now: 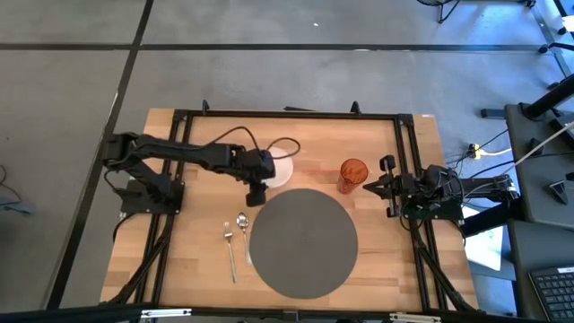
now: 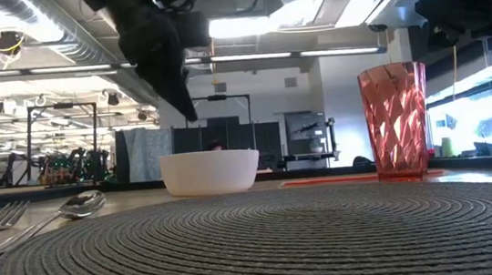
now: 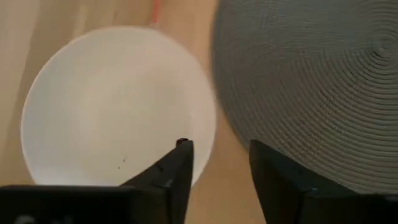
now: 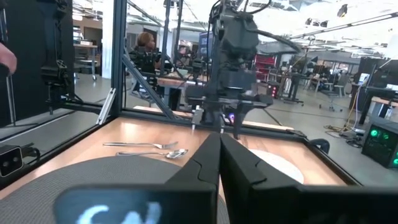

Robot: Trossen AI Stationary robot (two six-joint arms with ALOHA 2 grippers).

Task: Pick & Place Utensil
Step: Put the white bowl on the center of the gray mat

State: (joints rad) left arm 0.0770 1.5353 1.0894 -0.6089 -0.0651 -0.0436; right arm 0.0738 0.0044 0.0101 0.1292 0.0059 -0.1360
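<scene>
Fingers of the left gripper [image 3: 217, 180] hang narrowly parted and empty over the bowl [image 3: 118, 106] rim, their tips in view. Spoon [image 1: 243, 226] and fork [image 1: 230, 247] lie apart on the bench, left of the mat [image 1: 302, 242]. Right gripper [image 1: 369, 187] waits closed by the cup [image 1: 352, 174].

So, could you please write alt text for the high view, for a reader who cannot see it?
Seen from above, the left gripper hangs open over the edge of a white bowl, beside a round grey placemat. A fork and spoon lie left of the mat, a red cup behind it; the right gripper waits shut at the right.
</scene>
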